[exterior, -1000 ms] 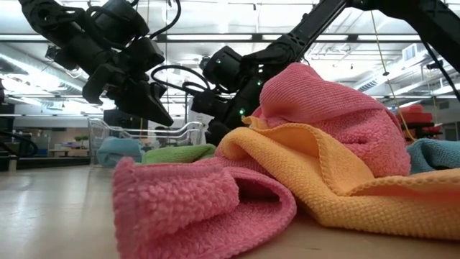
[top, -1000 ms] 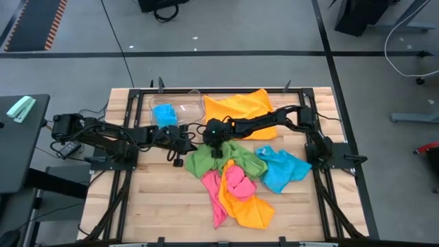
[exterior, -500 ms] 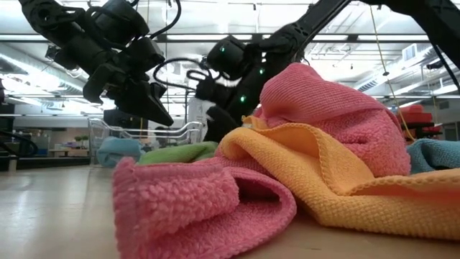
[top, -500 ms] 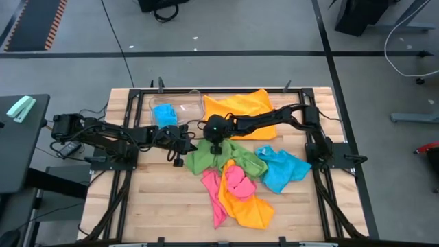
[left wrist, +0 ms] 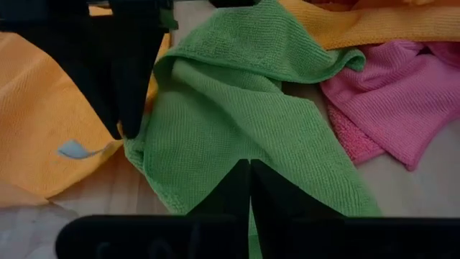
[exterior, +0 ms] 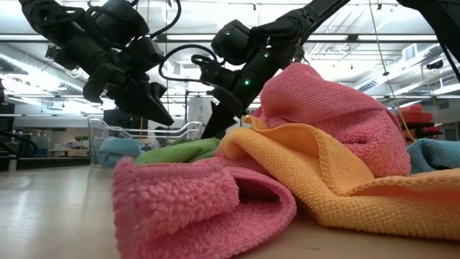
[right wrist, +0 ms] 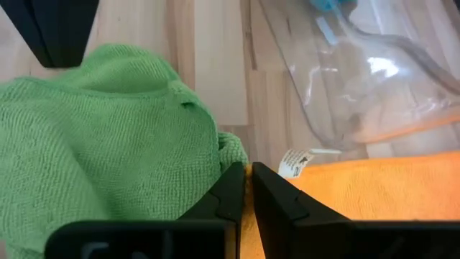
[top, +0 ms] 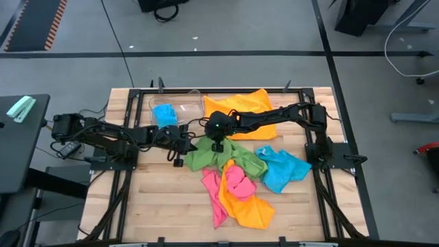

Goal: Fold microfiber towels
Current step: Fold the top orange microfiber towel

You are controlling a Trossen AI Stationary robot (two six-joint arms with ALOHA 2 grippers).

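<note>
Green towel (top: 206,156): one corner pinched, left hand (top: 185,146) empty and right hand (top: 218,146) clamped on it, over desk (top: 158,199).

My right gripper (top: 217,145) now sits higher and nearer the table's twelve o'clock edge than a second ago, when it was lower over the heap. Its closed fingers pull the green towel (top: 206,156) with it, so the cloth's eleven o'clock corner stretches up toward the flat orange towel (top: 240,106). In the low view the arm's wrist rides higher above the pile.
</note>
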